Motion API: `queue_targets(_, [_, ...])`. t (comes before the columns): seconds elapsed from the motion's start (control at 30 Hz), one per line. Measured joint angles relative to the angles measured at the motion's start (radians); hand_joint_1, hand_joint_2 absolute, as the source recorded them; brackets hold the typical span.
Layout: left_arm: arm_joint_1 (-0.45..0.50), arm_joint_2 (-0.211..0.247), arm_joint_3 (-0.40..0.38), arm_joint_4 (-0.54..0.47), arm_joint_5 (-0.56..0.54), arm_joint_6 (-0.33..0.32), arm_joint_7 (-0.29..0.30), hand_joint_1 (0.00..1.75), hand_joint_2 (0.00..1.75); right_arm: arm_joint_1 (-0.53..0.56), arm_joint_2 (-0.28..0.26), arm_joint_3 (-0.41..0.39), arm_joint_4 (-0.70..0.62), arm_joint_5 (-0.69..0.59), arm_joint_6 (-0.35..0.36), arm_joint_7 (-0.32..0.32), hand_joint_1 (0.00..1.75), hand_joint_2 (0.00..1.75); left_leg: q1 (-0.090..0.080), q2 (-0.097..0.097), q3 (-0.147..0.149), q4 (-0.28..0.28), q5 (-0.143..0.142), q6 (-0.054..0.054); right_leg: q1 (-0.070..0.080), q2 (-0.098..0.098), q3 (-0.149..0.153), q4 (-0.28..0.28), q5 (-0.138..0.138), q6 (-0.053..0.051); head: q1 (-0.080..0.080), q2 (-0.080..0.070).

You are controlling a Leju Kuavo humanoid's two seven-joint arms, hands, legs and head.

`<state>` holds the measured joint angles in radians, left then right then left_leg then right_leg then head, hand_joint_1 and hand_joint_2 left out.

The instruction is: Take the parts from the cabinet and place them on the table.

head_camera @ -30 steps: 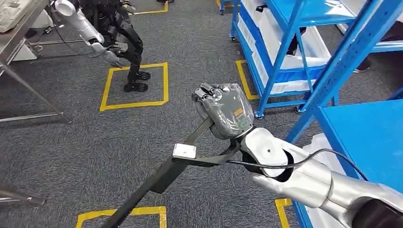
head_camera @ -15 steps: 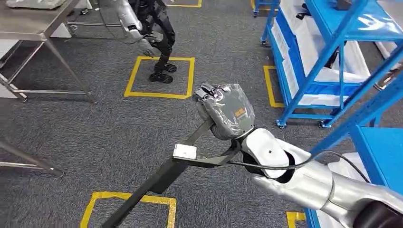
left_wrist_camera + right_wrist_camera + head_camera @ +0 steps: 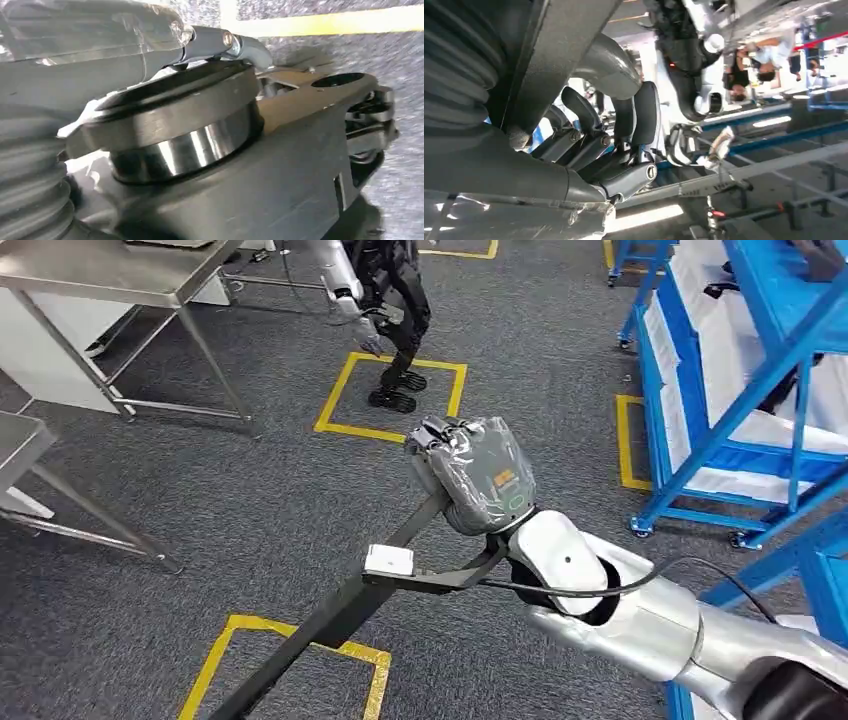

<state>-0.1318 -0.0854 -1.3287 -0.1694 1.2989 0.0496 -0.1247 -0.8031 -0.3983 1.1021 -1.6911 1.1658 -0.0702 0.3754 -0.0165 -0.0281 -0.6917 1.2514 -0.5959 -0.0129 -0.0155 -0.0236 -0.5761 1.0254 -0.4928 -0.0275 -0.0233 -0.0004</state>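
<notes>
Grey carpet (image 3: 250, 510) lies open between the steel table (image 3: 110, 270) and blue cabinet (image 3: 760, 390), right hand (image 3: 470, 472) raised over it with fingers curled on nothing, while left hand (image 3: 165, 150) grips a metal ring part (image 3: 175, 125) near yellow floor tape (image 3: 325, 22).

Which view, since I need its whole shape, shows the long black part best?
Head view: the long black part runs from the right robot hand downward and out of the picture. Right wrist view gives a close dark stretch by the fingers; left wrist view perhaps one end, with a shiny ring.
</notes>
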Motion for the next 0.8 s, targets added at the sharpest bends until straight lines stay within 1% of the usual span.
queue_targets(0.03, [-0.002, 0.0, 0.0, 0.0, 0.0, 0.0, -0.003, 0.0, 1.75, 0.001, 0.0, 0.0, 0.0, 0.0, 0.0, 0.0, 1.75, 1.75, 0.001, 0.002, -0.023, 0.056, -0.016, -0.005, 0.0, -0.017, 0.0, 0.0, -0.001, -0.001, -0.004, 0.0])
queue_targets(0.07, [-0.003, 0.0, 0.0, 0.0, 0.0, 0.0, -0.003, 0.0, 1.75, 0.001, 0.0, 0.001, 0.0, 0.0, 0.0, 0.0, 1.75, 1.75, 0.002, 0.003, -0.022, 0.063, -0.008, -0.007, -0.001, -0.029, 0.0, 0.001, -0.002, -0.001, -0.007, 0.0])
queue_targets(0.1, [-0.002, 0.001, 0.0, 0.0, 0.001, 0.003, -0.002, 0.0, 1.75, 0.0, 0.0, 0.002, 0.0, 0.0, 0.0, -0.001, 1.75, 1.75, 0.004, 0.004, 0.0, 0.026, 0.021, -0.009, -0.001, -0.041, 0.001, 0.001, -0.004, 0.0, -0.015, 0.0])
queue_targets(0.13, [0.0, 0.001, 0.0, 0.0, 0.002, 0.005, -0.001, 0.0, 1.75, 0.0, 0.0, 0.002, 0.0, 0.0, 0.0, -0.001, 1.75, 1.75, 0.008, 0.011, 0.037, -0.042, 0.062, -0.01, -0.001, -0.051, 0.004, 0.001, -0.006, 0.002, -0.018, 0.0])
queue_targets(0.17, [0.0, 0.002, 0.0, 0.0, 0.003, 0.007, 0.0, 0.0, 1.75, 0.0, 0.0, 0.001, 0.0, 0.0, 0.0, -0.001, 1.75, 1.75, 0.01, 0.03, 0.079, -0.129, 0.105, -0.011, -0.001, -0.061, 0.007, 0.002, -0.009, 0.006, -0.02, 0.0])
queue_targets(0.2, [0.004, 0.002, 0.0, 0.0, 0.007, 0.009, 0.005, 0.0, 1.75, -0.001, 0.0, 0.001, 0.0, 0.0, 0.0, -0.001, 1.75, 1.75, 0.008, 0.076, 0.106, -0.203, 0.118, -0.01, 0.003, -0.07, 0.008, 0.002, -0.012, 0.01, -0.021, 0.0])
queue_targets(0.23, [0.005, 0.002, 0.0, 0.0, 0.009, 0.01, 0.005, 0.0, 1.75, -0.001, 0.0, 0.001, -0.001, 0.0, -0.001, -0.001, 1.75, 1.75, -0.005, 0.086, 0.11, -0.214, 0.116, -0.002, 0.008, -0.079, 0.006, 0.007, -0.013, 0.014, -0.026, 0.0])
queue_targets(0.27, [0.005, 0.002, 0.0, 0.001, 0.008, 0.01, 0.004, 0.0, 1.75, -0.001, 0.0, 0.001, -0.001, 0.0, -0.001, -0.001, 1.75, 1.75, -0.003, 0.081, 0.112, -0.227, 0.109, 0.014, 0.009, -0.085, 0.003, 0.007, -0.013, 0.017, -0.023, 0.0])
queue_targets(0.33, [0.007, 0.002, 0.0, 0.001, 0.008, 0.01, 0.003, 0.0, 1.75, -0.001, 0.001, 0.001, -0.001, 0.0, -0.001, -0.001, 1.75, 1.75, -0.009, 0.057, 0.106, -0.225, 0.11, 0.023, 0.008, -0.109, 0.006, 0.005, -0.013, 0.025, -0.011, 0.0])
queue_targets(0.37, [0.007, 0.002, 0.0, 0.0, 0.008, 0.01, 0.003, 0.0, 1.75, -0.002, 0.001, 0.0, -0.002, 0.0, -0.001, -0.001, 1.75, 1.75, -0.007, 0.046, 0.109, -0.234, 0.114, 0.031, 0.007, -0.119, 0.01, 0.007, -0.018, 0.033, -0.011, 0.0])
queue_targets(0.4, [0.007, 0.001, 0.0, 0.0, 0.008, 0.01, 0.003, 0.0, 1.75, -0.002, 0.001, 0.0, -0.002, 0.0, -0.001, -0.001, 1.75, 1.75, -0.002, 0.037, 0.115, -0.24, 0.119, 0.038, 0.0, -0.079, 0.009, 0.023, -0.036, 0.04, -0.01, 0.0])
queue_targets(0.43, [0.007, 0.001, 0.0, 0.0, 0.008, 0.01, 0.003, 0.0, 1.75, -0.003, 0.001, 0.0, -0.002, 0.0, -0.001, -0.001, 1.75, 1.75, 0.001, 0.032, 0.115, -0.242, 0.121, 0.041, 0.0, -0.044, -0.002, 0.045, -0.05, 0.041, -0.007, 0.0])
queue_targets(0.5, [0.007, 0.001, 0.0, 0.0, 0.008, 0.01, 0.003, 0.0, 1.75, -0.003, 0.001, 0.0, -0.002, 0.0, -0.001, -0.001, 1.75, 1.75, 0.001, 0.032, 0.115, -0.242, 0.121, 0.041, 0.0, -0.044, -0.002, 0.045, -0.05, 0.041, -0.007, 0.0])
queue_targets(0.53, [0.006, 0.001, 0.0, 0.0, 0.008, 0.01, 0.003, 0.0, 1.75, -0.003, 0.001, 0.0, -0.002, 0.0, -0.001, -0.001, 1.75, 1.75, 0.001, 0.032, 0.115, -0.242, 0.121, 0.041, 0.0, -0.041, -0.003, 0.049, -0.052, 0.041, -0.006, 0.0])
queue_targets(0.57, [0.006, 0.001, 0.0, 0.0, 0.008, 0.01, 0.003, 0.0, 1.75, -0.003, 0.001, -0.001, -0.002, 0.0, -0.002, -0.001, 1.75, 1.75, 0.001, 0.031, 0.115, -0.242, 0.121, 0.041, 0.0, -0.033, -0.007, 0.058, -0.058, 0.041, -0.006, 0.0])
queue_targets(0.6, [0.003, 0.001, 0.0, 0.0, 0.008, 0.01, 0.002, 0.0, 1.75, -0.004, 0.0, -0.001, -0.002, 0.0, -0.002, -0.001, 1.75, 1.75, 0.001, 0.023, 0.114, -0.242, 0.121, 0.049, -0.001, -0.001, -0.048, 0.142, -0.101, 0.039, 0.006, 0.0])
queue_targets(0.63, [0.003, 0.001, 0.0, 0.0, 0.008, 0.01, 0.002, 0.0, 1.75, -0.002, 0.0, 0.0, -0.002, 0.0, -0.002, -0.001, 1.75, 1.75, 0.001, 0.016, 0.114, -0.242, 0.12, 0.05, -0.001, 0.009, -0.078, 0.203, -0.127, 0.039, 0.009, 0.0])
queue_targets(0.67, [0.005, 0.0, 0.0, 0.0, 0.008, 0.01, 0.002, 0.0, 1.75, 0.003, 0.0, 0.001, -0.002, 0.0, -0.001, -0.001, 1.75, 1.75, -0.003, -0.019, 0.115, -0.239, 0.12, 0.051, 0.001, 0.019, -0.14, 0.309, -0.133, 0.038, 0.02, 0.0])
queue_targets(0.7, [0.004, -0.001, 0.0, 0.0, 0.008, 0.01, 0.002, 0.0, 1.75, 0.003, 0.0, 0.001, -0.002, 0.0, -0.001, -0.001, 1.75, 1.75, -0.002, -0.038, 0.116, -0.235, 0.12, 0.051, 0.002, 0.023, -0.108, 0.229, -0.074, 0.033, 0.023, 0.0])
queue_targets(0.73, [0.004, -0.002, 0.0, 0.0, 0.008, 0.01, 0.002, 0.0, 1.75, 0.002, 0.0, 0.001, -0.002, 0.0, 0.0, -0.001, 1.75, 1.75, -0.002, -0.051, 0.117, -0.232, 0.118, 0.05, 0.001, 0.033, -0.071, 0.143, -0.025, 0.029, 0.026, 0.0])
queue_targets(0.77, [0.004, -0.003, 0.0, 0.0, 0.008, 0.01, 0.002, 0.0, 1.75, 0.0, 0.0, 0.0, -0.002, 0.0, 0.0, -0.001, 1.75, 1.75, 0.0, -0.062, 0.115, -0.226, 0.114, 0.047, 0.0, 0.067, -0.037, 0.056, 0.016, 0.027, 0.031, 0.0])
queue_targets(0.8, [0.002, -0.005, 0.0, 0.0, 0.008, 0.01, 0.002, 0.0, 1.75, 0.0, 0.0, 0.001, -0.002, 0.0, 0.0, -0.001, 1.75, 1.75, -0.004, -0.069, 0.106, -0.219, 0.111, 0.042, -0.003, 0.107, -0.029, 0.037, 0.001, 0.029, 0.029, 0.0])
